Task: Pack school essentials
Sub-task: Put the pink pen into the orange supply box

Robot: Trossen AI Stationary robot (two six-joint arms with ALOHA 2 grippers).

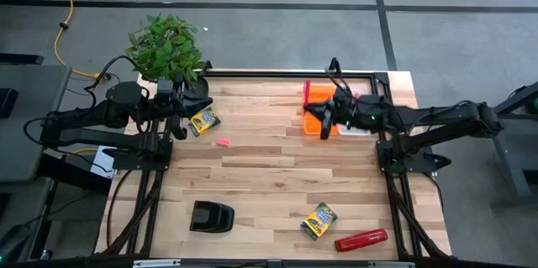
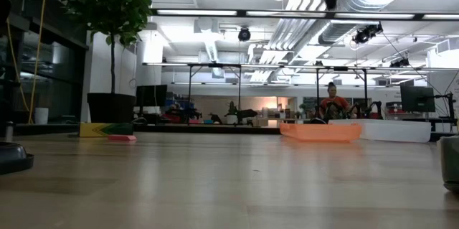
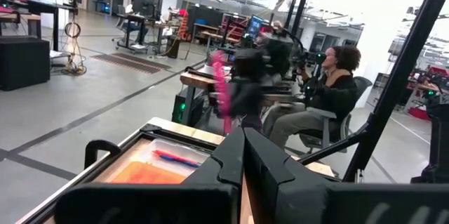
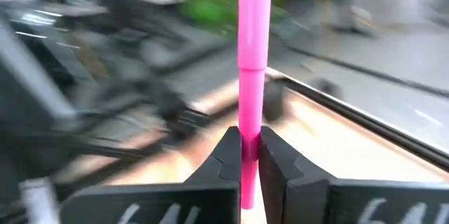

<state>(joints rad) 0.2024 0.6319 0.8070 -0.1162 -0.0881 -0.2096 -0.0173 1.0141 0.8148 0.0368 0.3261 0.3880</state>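
My right gripper (image 1: 329, 110) is shut on a pink pen (image 4: 250, 55) above the orange tray (image 1: 318, 123) at the table's far right. The pen also shows in the left wrist view (image 3: 222, 87). A blue pen (image 3: 175, 159) lies in the white tray. My left gripper (image 1: 183, 105) is shut and empty at the far left, beside a yellow-green crayon box (image 1: 204, 122) lying flat on the table. A tiny pink eraser (image 1: 223, 142) lies near that box. A second crayon box (image 1: 319, 220) lies near the front edge. My right gripper pinches the pink pen's thinner lower part (image 4: 247, 147) between its two fingers. The fingers come about level from the table's right and lie across the pen. The pen stands nearly upright, most of its length above the fingers, lifted clear of the tray.
A red stapler (image 1: 361, 240) and a black blocky object (image 1: 210, 216) lie near the front edge. A potted plant (image 1: 166, 45) stands at the far left corner. A white tray (image 1: 357, 127) sits beside the orange one. A person sits beyond the table (image 3: 335, 87).
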